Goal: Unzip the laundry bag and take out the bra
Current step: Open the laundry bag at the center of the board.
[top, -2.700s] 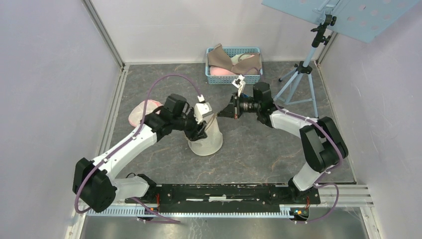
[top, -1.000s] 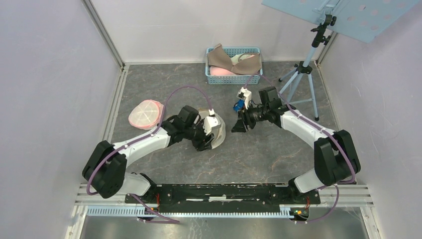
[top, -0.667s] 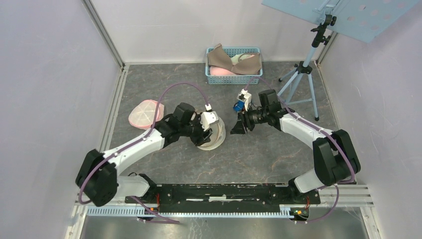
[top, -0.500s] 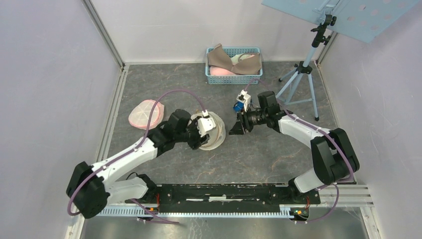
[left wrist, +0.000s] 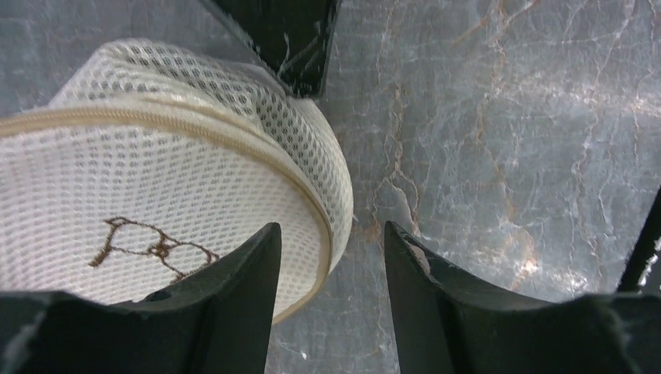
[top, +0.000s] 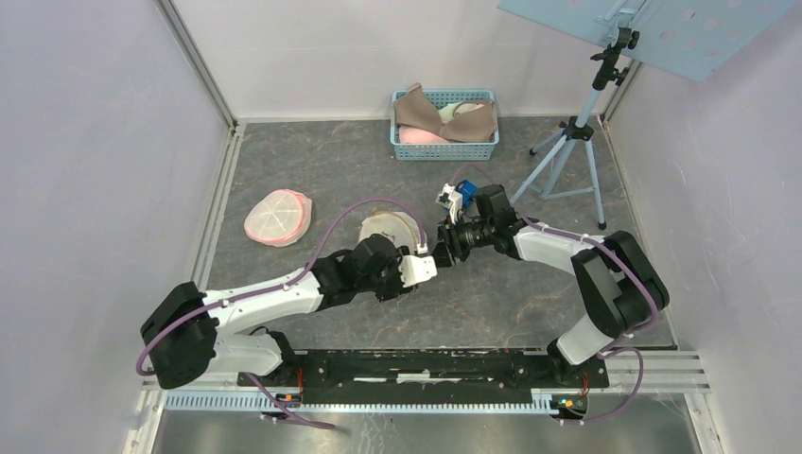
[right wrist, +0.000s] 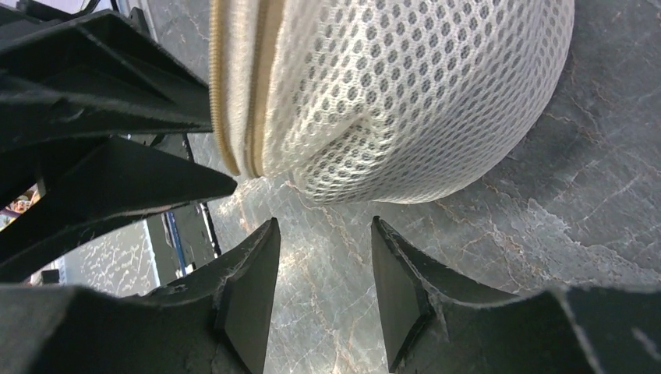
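Laundry bag (top: pixel 388 230) tilted up on its edge, zipper (left wrist: pixel 156 117) still shut.
We found left hand (left wrist: pixel 329 234) and right hand (right wrist: pixel 325 230) half open, empty, bag just ahead.

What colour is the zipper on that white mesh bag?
Tan-gold; the zipper shows best in the left wrist view.

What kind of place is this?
Probably a robot lab test cell: plain walls box in the table, a tripod holds a panel overhead, and the left arm and right arm are bolted to a rail.
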`<state>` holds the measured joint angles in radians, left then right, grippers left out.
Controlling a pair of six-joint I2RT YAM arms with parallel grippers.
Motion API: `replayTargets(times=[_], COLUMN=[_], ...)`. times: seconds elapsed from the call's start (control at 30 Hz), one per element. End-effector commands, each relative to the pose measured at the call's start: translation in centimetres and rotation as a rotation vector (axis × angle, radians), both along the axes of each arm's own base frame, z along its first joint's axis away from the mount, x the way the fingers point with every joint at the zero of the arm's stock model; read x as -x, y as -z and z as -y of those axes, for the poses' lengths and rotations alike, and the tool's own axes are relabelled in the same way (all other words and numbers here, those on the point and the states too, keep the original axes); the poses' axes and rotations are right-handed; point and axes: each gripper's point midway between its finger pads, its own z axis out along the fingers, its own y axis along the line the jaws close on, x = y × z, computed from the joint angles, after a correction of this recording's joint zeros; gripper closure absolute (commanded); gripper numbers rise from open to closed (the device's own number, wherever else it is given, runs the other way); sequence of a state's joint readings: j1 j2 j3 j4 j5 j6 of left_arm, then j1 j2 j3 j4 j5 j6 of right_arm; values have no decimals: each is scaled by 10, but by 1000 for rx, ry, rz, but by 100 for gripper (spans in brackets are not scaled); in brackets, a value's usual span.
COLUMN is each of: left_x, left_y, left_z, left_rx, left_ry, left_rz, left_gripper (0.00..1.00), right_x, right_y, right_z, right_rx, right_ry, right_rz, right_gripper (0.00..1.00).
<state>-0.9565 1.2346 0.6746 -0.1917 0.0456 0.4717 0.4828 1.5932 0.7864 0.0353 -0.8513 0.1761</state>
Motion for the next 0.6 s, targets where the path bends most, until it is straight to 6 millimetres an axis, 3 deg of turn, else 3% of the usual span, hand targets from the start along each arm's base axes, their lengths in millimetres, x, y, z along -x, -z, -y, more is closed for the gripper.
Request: replayTargets(times=[0.0, 0.27, 0.57], left_x=[-22, -37, -28], left_y=[-22, -34, -49], left_z=[19, 15, 10], left_rx=[43, 44, 68], left_ry=[-1, -50, -62], left_rz=[151, 240, 203], left_gripper=[43, 59, 97], right_x=[-9, -23, -31], right_y=[3, 17, 26], right_z=[-6, -5, -4], right_rx=[-7, 51, 85], right_ry=[30, 93, 111], right_rz=[31, 33, 27], right_gripper=[47, 47, 49])
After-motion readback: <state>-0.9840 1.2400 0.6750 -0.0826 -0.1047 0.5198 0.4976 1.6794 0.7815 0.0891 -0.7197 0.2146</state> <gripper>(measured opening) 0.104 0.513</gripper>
